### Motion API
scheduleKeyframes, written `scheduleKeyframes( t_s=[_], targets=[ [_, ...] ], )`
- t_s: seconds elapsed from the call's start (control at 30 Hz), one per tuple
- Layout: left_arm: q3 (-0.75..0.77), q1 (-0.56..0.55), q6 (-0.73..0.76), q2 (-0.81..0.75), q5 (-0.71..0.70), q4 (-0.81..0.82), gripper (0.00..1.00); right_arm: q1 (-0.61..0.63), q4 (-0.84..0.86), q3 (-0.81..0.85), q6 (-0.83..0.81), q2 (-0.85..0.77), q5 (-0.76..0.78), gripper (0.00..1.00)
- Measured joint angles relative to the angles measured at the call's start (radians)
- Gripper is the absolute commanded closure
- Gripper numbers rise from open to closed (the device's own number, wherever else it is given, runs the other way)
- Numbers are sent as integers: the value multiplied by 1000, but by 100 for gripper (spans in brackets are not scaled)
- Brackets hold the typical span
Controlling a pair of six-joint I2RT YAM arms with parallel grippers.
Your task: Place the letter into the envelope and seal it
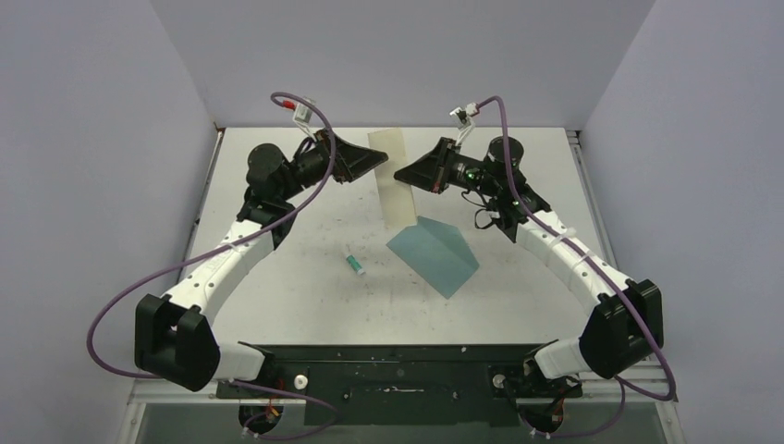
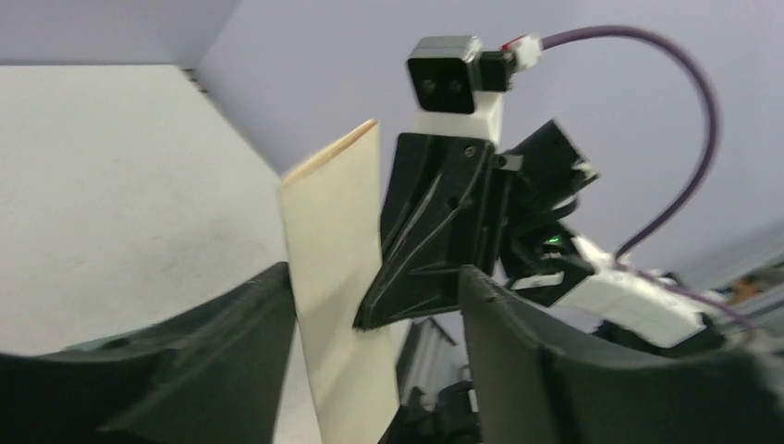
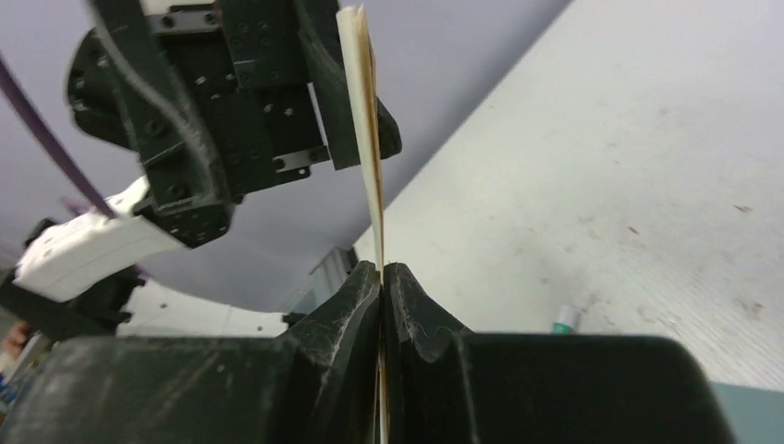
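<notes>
1. Right gripper (image 3: 382, 273): jaws pressed together on the edge of the flat pale cream letter sheet with a thin tan-brown edge (image 3: 365, 139). The sheet rises edge-on from between the fingertips.
2. Left gripper (image 2: 374, 277): jaws wide apart. The letter (image 2: 337, 277) stands in the gap, close to one finger; contact cannot be told.
3. Top view: the letter (image 1: 393, 180) hangs upright above the white counter (image 1: 277, 185), between left gripper (image 1: 377, 159) and right gripper (image 1: 402, 176), which face each other.
4. The flat teal blue-green paper envelope (image 1: 434, 254) lies on the counter just on the near side of the letter's lower end.
5. A small white-and-green glue tube (image 1: 354, 263) lies on the counter left of the envelope, apart from it.
</notes>
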Motion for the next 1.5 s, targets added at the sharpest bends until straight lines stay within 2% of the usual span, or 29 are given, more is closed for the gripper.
scheduleKeyframes(
  t_s=[0.2,0.37,0.53,0.67,0.83,0.93,1.03,1.2,1.5],
  targets=[
    [-76,0,206,-48,-131,-242,1,-76,-324,11,-177,-10,140,95],
    [-134,15,351,-87,-291,-473,4,-209,-505,-26,-257,-33,263,95],
    [-219,104,390,-129,-418,-625,4,-269,-621,-61,-292,-69,374,95],
    [-224,149,391,-129,-466,-690,4,-268,-674,-61,-312,-85,428,95],
    [-232,140,388,-129,-441,-675,3,-273,-724,-61,-323,-88,486,95],
    [-245,82,388,-120,-420,-650,0,-281,-747,-62,-329,-88,514,95],
    [-245,-29,373,-72,-381,-610,14,-290,-751,-71,-336,-88,534,95],
    [-246,-162,339,76,-268,-529,26,-320,-753,-108,-358,-88,545,95],
    [-210,-260,363,258,-228,-579,27,-359,-756,-145,-374,-81,600,95]
  ],
)
